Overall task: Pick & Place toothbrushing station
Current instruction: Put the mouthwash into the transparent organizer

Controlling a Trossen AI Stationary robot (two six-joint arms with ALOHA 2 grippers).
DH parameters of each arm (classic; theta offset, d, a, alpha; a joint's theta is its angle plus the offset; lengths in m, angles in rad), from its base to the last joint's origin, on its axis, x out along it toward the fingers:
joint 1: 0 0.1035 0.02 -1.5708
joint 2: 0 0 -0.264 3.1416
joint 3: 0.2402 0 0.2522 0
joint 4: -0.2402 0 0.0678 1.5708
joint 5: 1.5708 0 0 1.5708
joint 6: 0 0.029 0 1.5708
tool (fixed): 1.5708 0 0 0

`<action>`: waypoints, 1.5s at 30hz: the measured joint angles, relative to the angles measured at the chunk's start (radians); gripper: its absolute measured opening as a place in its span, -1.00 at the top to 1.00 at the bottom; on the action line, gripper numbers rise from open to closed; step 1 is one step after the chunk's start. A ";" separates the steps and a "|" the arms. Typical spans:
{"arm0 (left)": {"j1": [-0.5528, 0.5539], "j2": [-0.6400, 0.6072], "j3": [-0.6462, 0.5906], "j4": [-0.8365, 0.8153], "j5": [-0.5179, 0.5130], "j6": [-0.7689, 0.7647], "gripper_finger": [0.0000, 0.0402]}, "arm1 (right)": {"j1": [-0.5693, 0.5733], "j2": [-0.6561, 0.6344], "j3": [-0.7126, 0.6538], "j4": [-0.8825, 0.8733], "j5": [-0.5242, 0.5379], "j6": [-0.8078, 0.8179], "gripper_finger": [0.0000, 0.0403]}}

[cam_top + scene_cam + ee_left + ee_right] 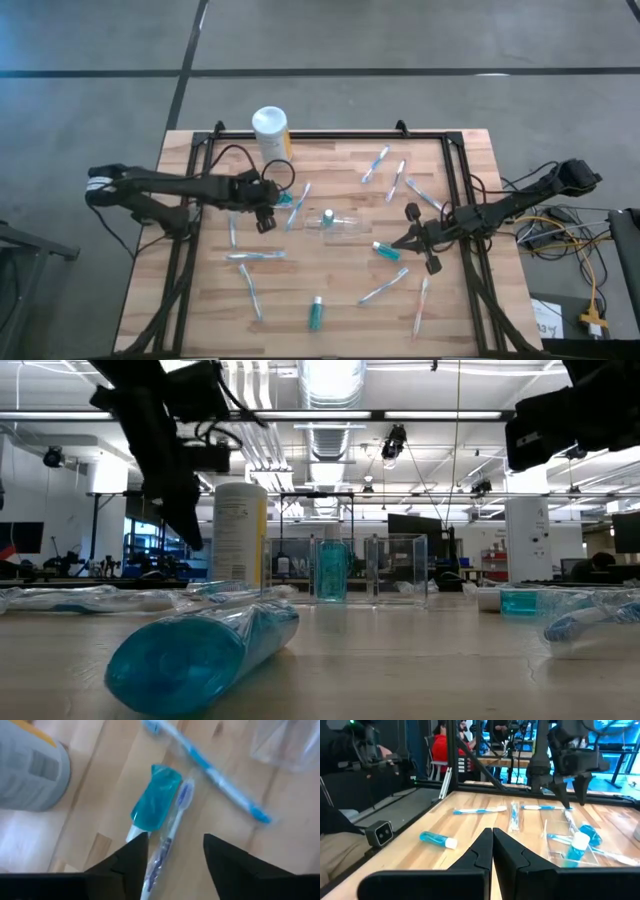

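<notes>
1. High view first: nearest the front edge of the table (150, 290), a teal tube (316, 314) lies at the middle, white cap pointing toward the far edge, with toothbrushes either side — one (250, 291) toward the left, two (384, 288) and (421, 305) toward the right.
2. Moving up the table, a wrapped toothbrush (256, 256) lies left of centre, and a second teal tube (386, 251) sits right of centre.
3. Right end effector (418, 240) hovers just beside that second tube, toward the right edge. Right wrist view shows its fingers (485, 855) pressed together, nothing between them.
4. Dead centre: the clear holder stands upright, a small teal tube (327, 216) showing at it.
5. Left end effector (266, 205) hangs over the table left of the holder. Left wrist view: its fingers (131, 860) are spread apart and empty, a wrapped toothbrush (169, 832) lying in line with the gap, a teal tube (152, 800) touching alongside it, and a blue-and-white toothbrush (210, 770) beyond.
6. Toward the far right, three more toothbrushes: (376, 164), (396, 181), (424, 196).
7. Far edge, left of centre: the white canister (270, 130) with a yellow label stands upright.
</notes>
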 joint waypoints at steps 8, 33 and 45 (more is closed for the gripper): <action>0.065 0.121 0.017 -0.002 -0.061 0.163 -0.17 | 0.000 0.000 -0.014 -0.002 0.000 -0.026 0.96; 0.226 0.308 0.075 0.005 0.092 0.456 -0.15 | 0.000 0.001 -0.035 -0.002 0.027 -0.075 0.96; 0.227 0.330 0.079 0.015 0.137 0.506 0.12 | 0.000 0.001 -0.039 -0.002 0.026 -0.090 0.96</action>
